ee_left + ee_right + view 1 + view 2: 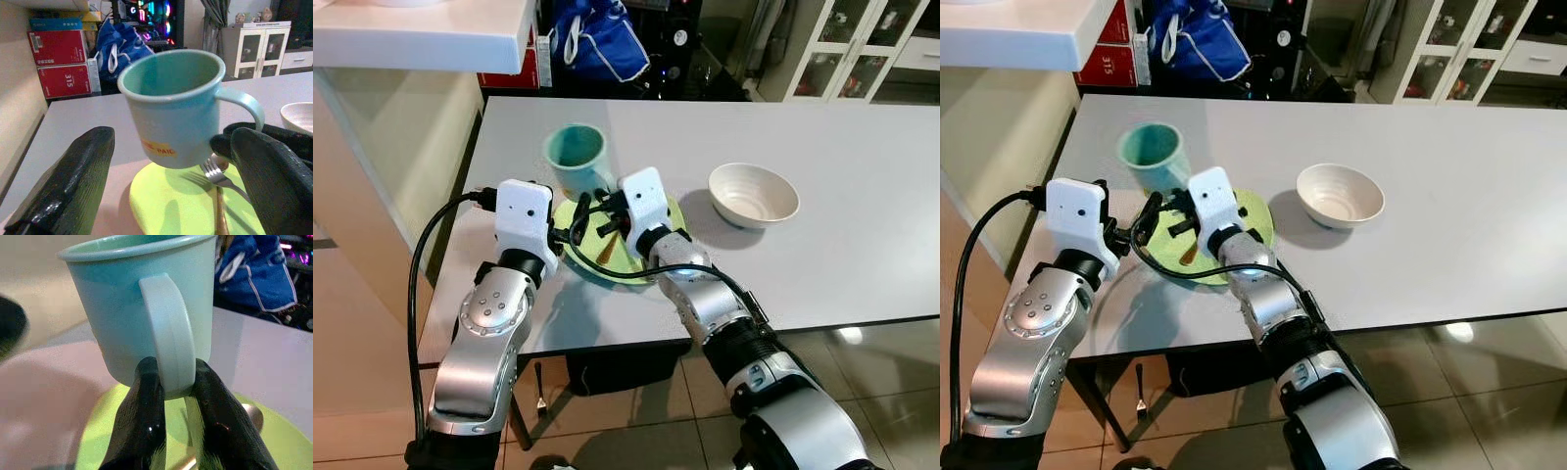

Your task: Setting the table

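We see the right end effector clamped on the teal mug's handle, mug just above the green plate w/ fork on the white surface. Left end effector spread apart beside it.

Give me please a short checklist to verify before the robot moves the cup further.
1. Right gripper shut on the handle of the cup: ok.
2. Cup upright: ok, near level in both wrist views.
3. Cup lifted off the plate: ok, its base hangs above the plate in the left wrist view.
4. Left gripper open and off the cup: ok, fingers wide on either side.
5. Fork out of the way: ok, it lies on the plate under the cup.
6. Bowl apart from the arms: ok.
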Controlling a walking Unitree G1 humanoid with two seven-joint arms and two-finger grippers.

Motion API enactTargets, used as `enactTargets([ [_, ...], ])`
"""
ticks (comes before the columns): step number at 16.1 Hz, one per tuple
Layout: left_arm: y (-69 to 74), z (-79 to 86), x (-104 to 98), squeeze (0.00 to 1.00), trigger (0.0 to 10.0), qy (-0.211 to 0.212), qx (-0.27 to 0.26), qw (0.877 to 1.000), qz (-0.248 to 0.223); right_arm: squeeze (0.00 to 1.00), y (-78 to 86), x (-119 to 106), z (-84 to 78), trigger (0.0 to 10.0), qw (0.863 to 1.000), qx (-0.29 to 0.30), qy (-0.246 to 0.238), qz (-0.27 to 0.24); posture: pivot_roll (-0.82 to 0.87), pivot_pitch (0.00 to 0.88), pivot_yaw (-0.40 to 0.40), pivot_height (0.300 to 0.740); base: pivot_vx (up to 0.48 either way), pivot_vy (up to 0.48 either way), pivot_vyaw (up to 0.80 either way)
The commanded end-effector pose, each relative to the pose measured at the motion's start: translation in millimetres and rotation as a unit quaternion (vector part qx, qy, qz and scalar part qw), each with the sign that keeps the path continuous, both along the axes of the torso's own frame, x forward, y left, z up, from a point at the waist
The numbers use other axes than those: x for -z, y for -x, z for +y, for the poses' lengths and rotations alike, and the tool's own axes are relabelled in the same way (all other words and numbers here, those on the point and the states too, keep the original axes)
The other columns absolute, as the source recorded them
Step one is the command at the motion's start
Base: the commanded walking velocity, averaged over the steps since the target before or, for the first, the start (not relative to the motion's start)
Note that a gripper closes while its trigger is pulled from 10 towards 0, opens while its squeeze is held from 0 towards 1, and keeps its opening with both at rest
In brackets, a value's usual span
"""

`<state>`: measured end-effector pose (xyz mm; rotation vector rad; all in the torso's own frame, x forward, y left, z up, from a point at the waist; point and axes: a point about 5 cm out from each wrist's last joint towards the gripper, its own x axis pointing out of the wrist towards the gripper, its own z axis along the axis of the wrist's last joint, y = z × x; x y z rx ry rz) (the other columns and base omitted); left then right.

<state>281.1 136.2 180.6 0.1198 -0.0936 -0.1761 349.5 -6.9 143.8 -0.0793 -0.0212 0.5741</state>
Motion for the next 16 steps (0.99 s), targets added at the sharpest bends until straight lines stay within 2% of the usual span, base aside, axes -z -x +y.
enactTargets([
  [1,0.1,-0.8,0,0.0,10.0,0.001,-0.003,1.0,0.002,0.0,-0.6,-17,21.5,10.0,1.0,-0.018,-0.015,-0.017,0.27,0.0,-0.079,0.74,0.0,0.0,0.0],
  [3,-0.2,1.0,0,0.0,10.0,0.003,-0.01,1.0,0.003,0.0,-0.9,-18,21.3,10.0,1.0,-0.021,-0.014,-0.019,0.28,0.0,-0.084,0.74,0.0,0.0,0.0],
  [5,0.3,2.6,1,0.0,10.0,0.005,-0.015,1.0,0.004,0.0,-5.5,-19,13.0,10.0,1.0,0.0,-0.012,-0.025,0.28,0.0,-0.084,0.74,0.0,0.0,0.0],
  [8,-0.1,3.7,1,0.0,10.0,0.005,-0.016,1.0,0.006,0.0,-15.0,-23,-4.1,10.0,0.999,0.038,-0.01,-0.037,0.27,0.0,-0.075,0.74,0.0,0.0,0.0],
  [9,-0.9,4.7,2,0.0,10.0,0.004,-0.017,1.0,0.009,0.0,-20.5,-26,-15.3,10.0,0.997,0.061,-0.009,-0.042,0.27,0.0,-0.071,0.74,0.0,0.0,0.0],
  [12,0.0,4.3,2,0.0,10.0,0.002,-0.015,1.0,0.011,0.0,-28.4,-28,-30.6,10.0,0.994,0.099,-0.003,-0.044,0.27,0.0,-0.068,0.74,0.0,0.0,0.0],
  [16,4.5,10.3,3,0.0,10.0,-0.01,-0.013,1.0,0.019,0.0,-39.9,-24,-60.7,10.0,0.982,0.181,0.025,-0.043,0.29,0.0,-0.041,0.74,0.0,0.0,0.0],
])
